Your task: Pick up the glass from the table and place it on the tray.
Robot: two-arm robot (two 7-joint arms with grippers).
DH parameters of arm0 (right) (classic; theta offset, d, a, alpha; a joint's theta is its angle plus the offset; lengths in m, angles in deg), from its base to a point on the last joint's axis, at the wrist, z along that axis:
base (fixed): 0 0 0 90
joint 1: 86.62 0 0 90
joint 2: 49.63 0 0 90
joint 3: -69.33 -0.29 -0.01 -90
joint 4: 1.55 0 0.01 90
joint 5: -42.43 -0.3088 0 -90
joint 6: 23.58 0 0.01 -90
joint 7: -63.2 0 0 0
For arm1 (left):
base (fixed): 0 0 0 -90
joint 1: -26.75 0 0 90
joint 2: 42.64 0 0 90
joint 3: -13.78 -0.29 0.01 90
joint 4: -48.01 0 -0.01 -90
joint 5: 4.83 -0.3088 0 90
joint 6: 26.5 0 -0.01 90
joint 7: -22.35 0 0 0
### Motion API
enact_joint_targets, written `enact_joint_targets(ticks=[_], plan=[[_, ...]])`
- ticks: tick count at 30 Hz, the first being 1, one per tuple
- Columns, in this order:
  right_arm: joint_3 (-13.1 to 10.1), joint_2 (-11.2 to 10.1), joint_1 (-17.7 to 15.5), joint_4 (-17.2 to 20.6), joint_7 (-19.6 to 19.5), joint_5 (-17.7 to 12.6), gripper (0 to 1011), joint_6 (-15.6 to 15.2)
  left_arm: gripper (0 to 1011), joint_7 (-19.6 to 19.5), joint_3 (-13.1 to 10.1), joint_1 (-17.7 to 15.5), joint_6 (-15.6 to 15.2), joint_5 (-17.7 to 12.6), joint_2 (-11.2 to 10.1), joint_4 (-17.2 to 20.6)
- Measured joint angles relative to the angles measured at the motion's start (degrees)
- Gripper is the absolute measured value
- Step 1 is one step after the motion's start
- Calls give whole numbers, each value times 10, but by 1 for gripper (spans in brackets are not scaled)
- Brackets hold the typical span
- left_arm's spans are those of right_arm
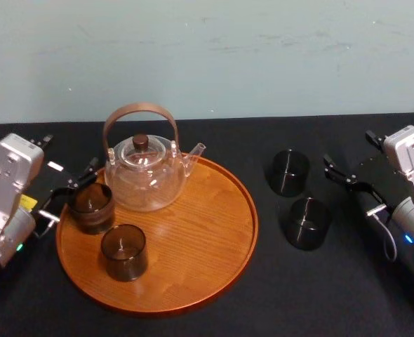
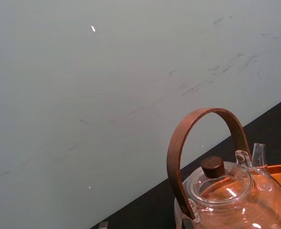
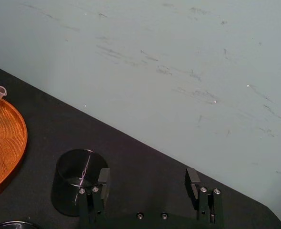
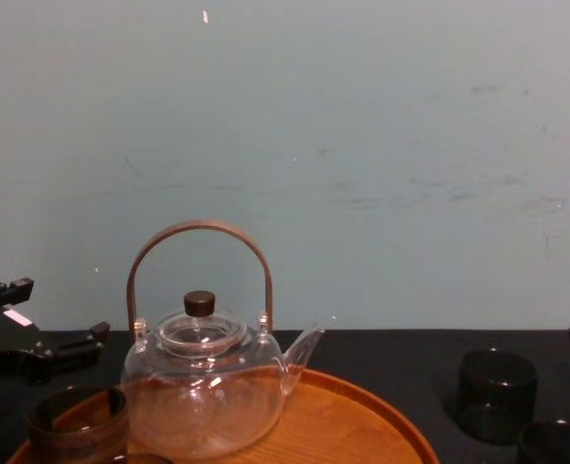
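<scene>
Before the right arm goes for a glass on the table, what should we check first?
1. Right gripper open: ok, fingers apart.
2. Far glass and near glass upright on the table: ok.
3. Right gripper centred on a glass: not ok, far glass sits off one finger.
4. Tray has bare room: ok, right half.
5. Left gripper clear of tray: not ok, open beside the left-rim glass.

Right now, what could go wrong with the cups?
The two dark glass cups on the black table stand close together; the open right hand could bump one grabbing the other. The left hand sits close to a dark cup on the round wooden tray, near the clear glass teapot, and might knock either.
</scene>
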Motion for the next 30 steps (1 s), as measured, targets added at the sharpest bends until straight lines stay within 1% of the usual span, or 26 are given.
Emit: enact_joint_targets(ticks=[30], plan=[[0,0,0,0,0,0,1002,0,1001,0,0,0,0,0,0,0]])
